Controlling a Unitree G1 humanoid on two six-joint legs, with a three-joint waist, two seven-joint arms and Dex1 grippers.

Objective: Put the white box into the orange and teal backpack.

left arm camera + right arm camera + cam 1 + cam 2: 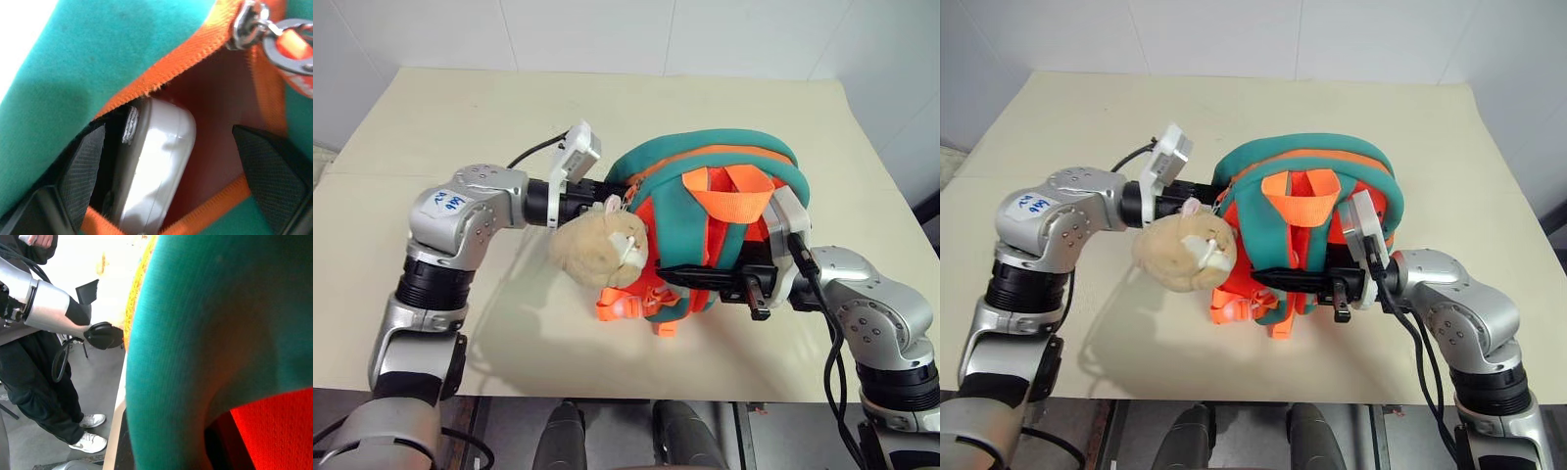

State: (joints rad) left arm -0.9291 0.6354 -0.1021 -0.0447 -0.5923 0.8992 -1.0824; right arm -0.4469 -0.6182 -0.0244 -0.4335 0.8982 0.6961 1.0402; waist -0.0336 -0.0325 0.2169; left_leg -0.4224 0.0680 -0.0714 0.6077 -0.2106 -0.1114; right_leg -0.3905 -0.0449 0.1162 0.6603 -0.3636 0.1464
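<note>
The orange and teal backpack (705, 157) is held up over the table with its straps toward me and a tan plush animal (602, 245) hanging at its left side. My left gripper (168, 132) reaches into the backpack's zipped opening from the left. It is open, with one finger on each side of the white box (156, 161). The white box sits inside the backpack against the dark orange lining, and neither finger presses on it. My right gripper (705, 277) is shut across the teal straps on the backpack's right front.
A beige table (460, 117) lies under the backpack, with bare surface to the left and behind. White walls stand beyond it. In the right wrist view, a person in dark trousers (39, 396) stands beside the table's edge.
</note>
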